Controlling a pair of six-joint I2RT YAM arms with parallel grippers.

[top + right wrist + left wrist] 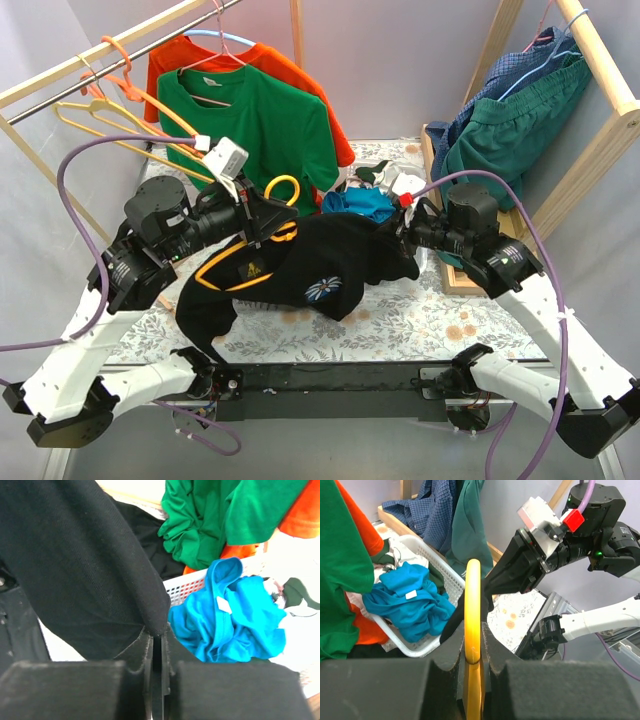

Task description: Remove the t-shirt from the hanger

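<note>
Grip: left pincer (474, 666) clamped on yellow plastic hanger (472, 605), anchoring it | right pincer (157, 652) pinched onto black fabric t-shirt (85, 565), apparently to drag it rightward.

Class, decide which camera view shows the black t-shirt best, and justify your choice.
The top external view: nearly the whole black t-shirt shows, prints included. The right wrist view shows only a fold pinched in the right end effector; the left wrist view, just dark fabric around the yellow hanger.

Black t-shirt (350, 250); yellow hanger (472, 610); floral tablecloth (420, 320); blue garment (235, 615).
</note>
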